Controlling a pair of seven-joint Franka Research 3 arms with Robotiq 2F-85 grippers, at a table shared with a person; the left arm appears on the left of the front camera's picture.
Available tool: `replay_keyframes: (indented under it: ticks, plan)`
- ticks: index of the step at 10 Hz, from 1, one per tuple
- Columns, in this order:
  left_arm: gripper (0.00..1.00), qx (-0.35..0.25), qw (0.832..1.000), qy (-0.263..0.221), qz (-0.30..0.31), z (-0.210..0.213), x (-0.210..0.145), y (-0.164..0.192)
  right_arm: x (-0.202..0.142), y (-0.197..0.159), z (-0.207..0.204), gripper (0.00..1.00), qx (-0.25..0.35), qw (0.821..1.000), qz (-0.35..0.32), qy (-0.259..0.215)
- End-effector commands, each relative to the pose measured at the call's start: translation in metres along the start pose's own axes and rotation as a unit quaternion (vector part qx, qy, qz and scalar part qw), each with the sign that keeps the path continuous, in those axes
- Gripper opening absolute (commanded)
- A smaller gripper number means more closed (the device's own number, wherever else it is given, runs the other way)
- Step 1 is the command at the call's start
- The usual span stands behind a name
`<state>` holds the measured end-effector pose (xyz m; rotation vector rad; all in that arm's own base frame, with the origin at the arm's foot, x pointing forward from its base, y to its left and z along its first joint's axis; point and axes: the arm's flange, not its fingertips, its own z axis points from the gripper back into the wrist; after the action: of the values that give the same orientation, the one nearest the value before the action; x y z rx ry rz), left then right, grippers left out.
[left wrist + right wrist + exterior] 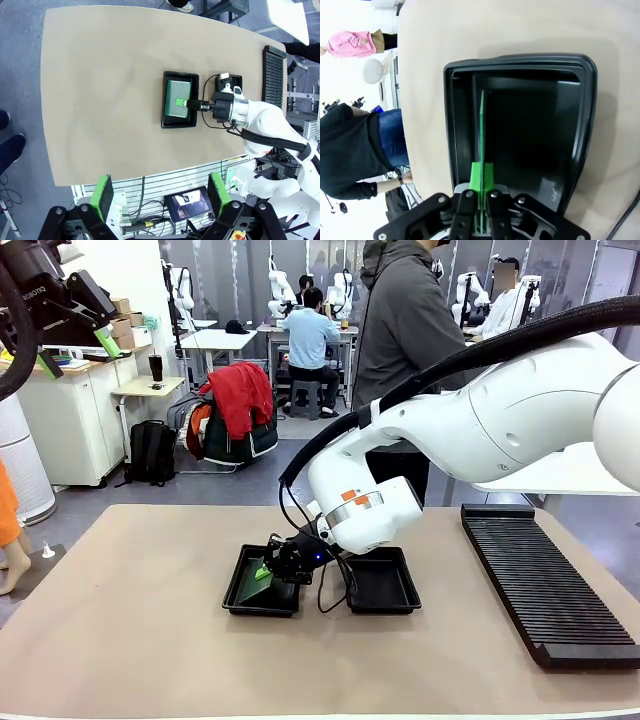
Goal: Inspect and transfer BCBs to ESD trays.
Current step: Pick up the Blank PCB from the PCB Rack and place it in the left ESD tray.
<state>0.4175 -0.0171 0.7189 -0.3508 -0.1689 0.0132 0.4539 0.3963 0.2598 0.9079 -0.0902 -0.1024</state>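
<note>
A green BCB [260, 571] sits tilted inside the left ESD tray [240, 606], with my right gripper [274, 567] shut on its near edge. In the right wrist view the BCB [481, 125] is edge-on between my green pads [476, 176], over the black tray floor [535, 130]. From above, the BCB [177, 95] covers most of that tray [167, 123], and the right gripper [190, 104] reaches in from the side. The second ESD tray [385, 585] lies just to the right, holding no board. My left gripper [77, 353] hangs high above the table, open, with nothing between its fingers [103, 196].
A long black ribbed rack [545, 580] lies along the table's right side. A person in a grey hoodie [400, 330] stands at the far edge behind the right arm. A black cable [330, 590] loops from the right wrist between the two trays.
</note>
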Motion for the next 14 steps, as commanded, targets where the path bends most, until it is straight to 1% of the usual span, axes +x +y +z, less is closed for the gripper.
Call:
replay_keyframes:
  ticks: [1,3,4,5,6,7,8,9,10,11,12,13,14]
  plan:
    - [1.00,0.006,1.000,0.001,-0.001,0.000,-0.001,0.003,-0.001,0.000,0.000,0.03,0.007,1.000,0.003,-0.003]
    - [1.00,0.006,1.000,0.001,-0.001,0.000,-0.001,0.003,0.000,0.000,0.000,0.03,0.000,1.000,0.000,0.000]
    - [1.00,0.006,1.000,0.001,-0.001,0.000,-0.001,0.003,0.000,0.009,0.002,0.05,-0.023,1.000,-0.004,-0.004]
    - [1.00,0.006,1.000,0.001,-0.001,0.000,-0.001,0.003,0.000,0.017,0.004,0.21,-0.033,0.999,-0.001,-0.006]
    - [1.00,0.006,1.000,0.001,-0.001,0.000,-0.001,0.003,-0.001,0.026,0.006,0.24,-0.046,0.999,0.004,-0.005]
    - [1.00,0.006,1.000,0.001,-0.001,0.000,-0.001,0.003,-0.001,0.037,0.007,0.40,-0.063,0.998,0.010,-0.007]
    - [1.00,0.006,1.000,0.001,-0.001,0.000,-0.001,0.003,-0.001,0.050,0.009,0.25,-0.085,0.996,0.014,-0.010]
    - [1.00,0.006,1.000,0.001,-0.001,0.000,-0.001,0.003,-0.001,0.061,0.011,0.60,-0.111,0.994,0.015,-0.010]
    - [1.00,0.006,1.000,0.001,-0.001,0.000,-0.001,0.003,0.000,0.072,0.014,0.44,-0.139,0.990,0.015,-0.013]
    - [1.00,0.006,1.000,0.001,-0.001,0.000,-0.001,0.003,0.002,0.083,0.017,0.79,-0.171,0.985,0.023,-0.015]
    - [1.00,0.006,1.000,0.001,-0.001,0.000,-0.001,0.003,0.002,0.095,0.020,0.63,-0.209,0.977,0.032,-0.011]
    - [1.00,0.006,1.000,0.001,-0.001,0.000,-0.001,0.003,0.002,0.110,0.024,0.98,-0.255,0.966,0.041,-0.010]
    - [1.00,0.006,1.000,0.001,-0.001,0.000,-0.001,0.003,-0.003,0.124,0.031,0.82,-0.287,0.957,0.045,-0.011]
